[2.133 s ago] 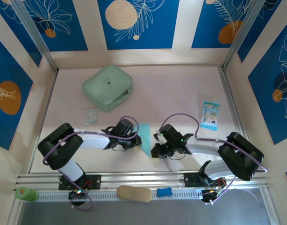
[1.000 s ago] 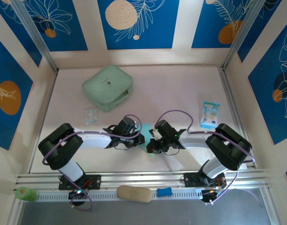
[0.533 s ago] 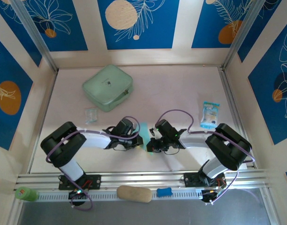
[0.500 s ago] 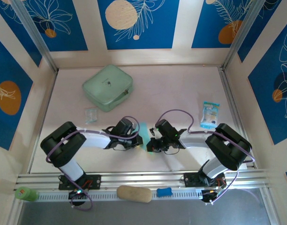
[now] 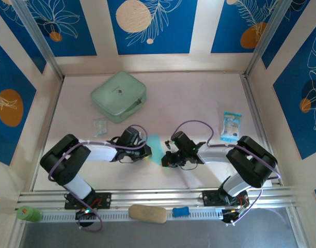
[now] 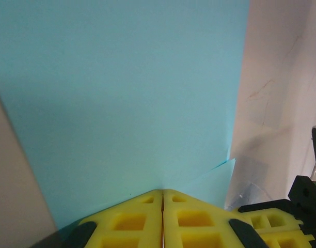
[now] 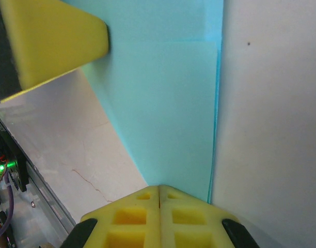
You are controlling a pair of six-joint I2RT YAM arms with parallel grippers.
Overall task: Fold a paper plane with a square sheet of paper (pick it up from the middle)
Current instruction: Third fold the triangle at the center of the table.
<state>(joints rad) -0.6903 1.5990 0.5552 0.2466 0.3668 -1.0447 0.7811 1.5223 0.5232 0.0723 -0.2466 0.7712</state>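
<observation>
The square sheet of paper [image 5: 156,146] is light cyan and lies flat on the table, folded into a layered, tapering shape, between the two grippers. My left gripper [image 5: 147,153] is shut at the sheet's left side. In the left wrist view its yellow fingertips [image 6: 147,199] meet tip to tip on the paper [image 6: 122,93]. My right gripper [image 5: 165,159] is shut at the sheet's near right end. In the right wrist view the paper [image 7: 163,113] narrows down to my closed tips [image 7: 159,188]. The left gripper's yellow finger [image 7: 54,41] rests at the sheet's near left edge. Whether either gripper pinches the paper is not visible.
A mint-green case [image 5: 118,96] lies at the back left, with a small clear packet [image 5: 99,126] in front of it. A printed blue-white packet [image 5: 231,126] lies at the right. On the front rail sit a tan block [image 5: 147,213], a blue piece [image 5: 180,211] and a green item [image 5: 28,213].
My left gripper has slid to the left, uncovering more of the cyan sheet between the grippers. The right gripper has stayed where it was. Both have stayed shut.
</observation>
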